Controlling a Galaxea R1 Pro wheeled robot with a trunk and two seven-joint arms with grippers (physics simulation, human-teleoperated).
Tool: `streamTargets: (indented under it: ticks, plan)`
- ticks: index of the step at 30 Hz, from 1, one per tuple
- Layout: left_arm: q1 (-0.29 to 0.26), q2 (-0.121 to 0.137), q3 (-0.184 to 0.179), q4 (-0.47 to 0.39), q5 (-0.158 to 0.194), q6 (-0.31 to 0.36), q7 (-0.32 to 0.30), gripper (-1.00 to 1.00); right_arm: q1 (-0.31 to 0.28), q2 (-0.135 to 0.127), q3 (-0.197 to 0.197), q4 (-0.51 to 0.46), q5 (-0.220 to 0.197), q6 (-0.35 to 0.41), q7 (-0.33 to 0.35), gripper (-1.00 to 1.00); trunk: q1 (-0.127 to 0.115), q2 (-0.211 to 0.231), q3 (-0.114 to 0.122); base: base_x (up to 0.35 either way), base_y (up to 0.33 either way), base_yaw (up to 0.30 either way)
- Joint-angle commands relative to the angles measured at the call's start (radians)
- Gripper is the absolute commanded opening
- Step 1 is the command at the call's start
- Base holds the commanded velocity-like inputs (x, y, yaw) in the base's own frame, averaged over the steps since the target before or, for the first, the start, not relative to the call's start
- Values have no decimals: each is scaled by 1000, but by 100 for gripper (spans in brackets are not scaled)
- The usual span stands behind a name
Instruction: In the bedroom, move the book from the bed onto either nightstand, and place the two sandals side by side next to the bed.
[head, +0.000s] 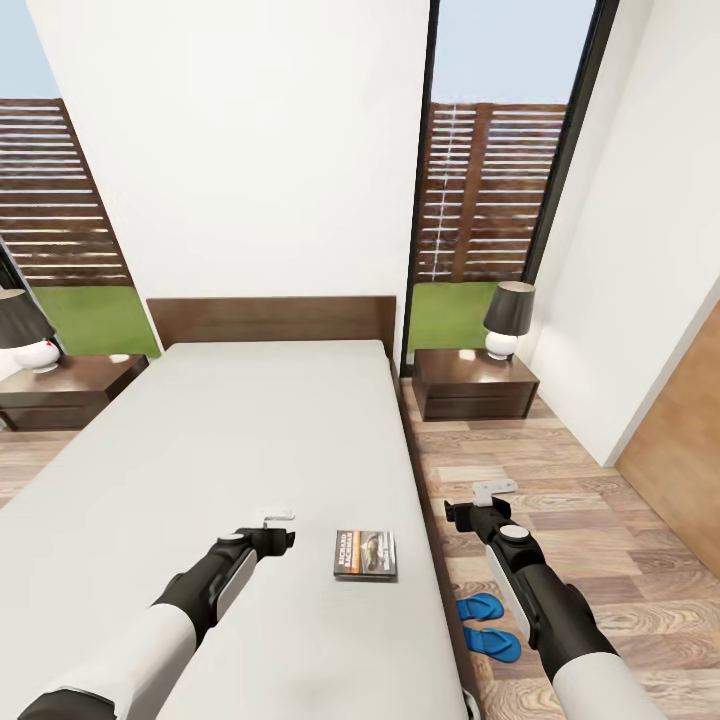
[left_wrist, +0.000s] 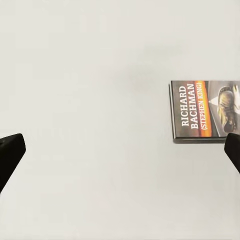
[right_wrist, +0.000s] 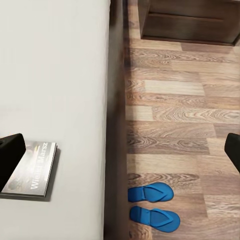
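Book position: the book (head: 365, 553) lies flat on the bed (head: 220, 440), near its right edge.
Left tool (head: 275, 518): fingers apart, empty, just beside the book.
Right tool (head: 494, 492): fingers apart, empty, over the floor beside the bed.
Risk: a thin, flat book may slide off the bed when pinched.
Head view: nightstand (head: 473, 385) with a lamp beside the bed's headboard.
Right wrist view: sandals (right_wrist: 152, 204) already paired, touching the bed frame's shadow.

Two slender arms, white along the upper shells, black at forearms and wrists, each with a round pale-grey joint cap. Left black two-fingered gripper (head: 275, 517) and right black two-fingered gripper (head: 495, 490), with black fingertips.
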Motion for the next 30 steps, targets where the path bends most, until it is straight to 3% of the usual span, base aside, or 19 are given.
streamTargets:
  ticks: [1,18,23,30]
  plan:
    - [-1,1,-6,-3,10,5,6,100,-1,-1,4,-2,2,6,-5,100,1,-2,-2,0,0,0]
    - [-1,-11,-6,18,8,5,13,100,-1,-4,3,0,1,6,-7,100,1,-2,-2,0,0,0]
    - [-3,-19,-6,79,11,-7,14,100,-1,-3,2,0,1,7,-7,100,1,-2,-2,0,0,0]
    - [-11,-29,-5,155,11,-76,14,100,-1,-3,3,2,0,7,-7,100,1,-2,-2,0,0,0]
